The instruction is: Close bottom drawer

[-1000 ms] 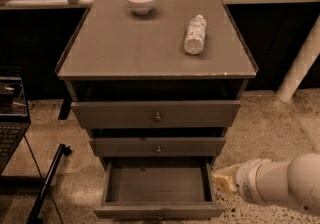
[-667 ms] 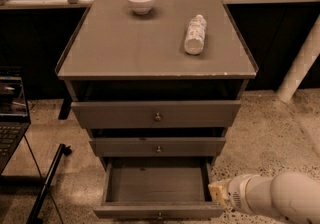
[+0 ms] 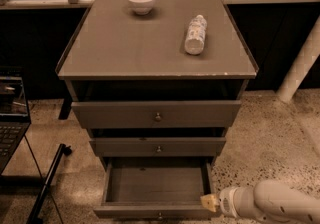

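Observation:
The bottom drawer [image 3: 157, 212] of the grey-brown cabinet is pulled far out and its inside is bare. Its slim front with a tiny knob [image 3: 160, 215] runs along the lower edge of the camera view. My gripper [image 3: 209, 202] comes in from the lower right on a white arm [image 3: 272, 203]. Its yellowish tip sits at the right end of the drawer's front, touching or nearly touching it. The middle drawer [image 3: 157, 146] and the top drawer [image 3: 156, 114] stand slightly open above.
A white bowl [image 3: 141, 1] and a lying plastic bottle [image 3: 195, 34] rest on the cabinet top [image 3: 100, 53]. A laptop [image 3: 11, 113] on a stand with a black leg [image 3: 47, 183] is at the left. A white post [image 3: 300, 65] stands at the right on speckled floor.
My arm has moved down and left, bringing the gripper tip from beside the drawer's right side to the right end of its front. The drawer has not visibly moved.

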`<state>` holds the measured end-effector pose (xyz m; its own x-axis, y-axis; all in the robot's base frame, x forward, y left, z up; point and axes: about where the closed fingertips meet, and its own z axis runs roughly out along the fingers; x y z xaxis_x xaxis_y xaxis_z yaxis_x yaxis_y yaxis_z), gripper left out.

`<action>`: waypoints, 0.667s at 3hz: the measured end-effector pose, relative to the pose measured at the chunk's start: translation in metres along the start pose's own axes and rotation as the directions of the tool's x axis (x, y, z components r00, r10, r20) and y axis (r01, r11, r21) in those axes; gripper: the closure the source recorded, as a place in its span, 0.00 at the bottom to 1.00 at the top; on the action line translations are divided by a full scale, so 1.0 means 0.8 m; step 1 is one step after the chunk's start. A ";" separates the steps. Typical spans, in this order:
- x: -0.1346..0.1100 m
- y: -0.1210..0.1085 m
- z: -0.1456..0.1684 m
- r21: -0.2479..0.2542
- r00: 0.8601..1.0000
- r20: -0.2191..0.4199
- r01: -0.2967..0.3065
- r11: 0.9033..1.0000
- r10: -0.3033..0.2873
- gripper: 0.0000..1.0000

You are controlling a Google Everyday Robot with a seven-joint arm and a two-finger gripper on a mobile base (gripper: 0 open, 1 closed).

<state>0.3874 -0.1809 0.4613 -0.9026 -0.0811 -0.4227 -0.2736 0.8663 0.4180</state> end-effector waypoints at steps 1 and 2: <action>-0.001 0.000 -0.001 0.002 1.000 0.002 0.002 1.000 -0.002 1.00; 0.015 -0.020 0.025 0.026 0.998 0.024 -0.061 0.998 0.060 1.00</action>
<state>0.3871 -0.1860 0.4336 -0.9092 -0.0171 -0.4159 -0.2097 0.8819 0.4222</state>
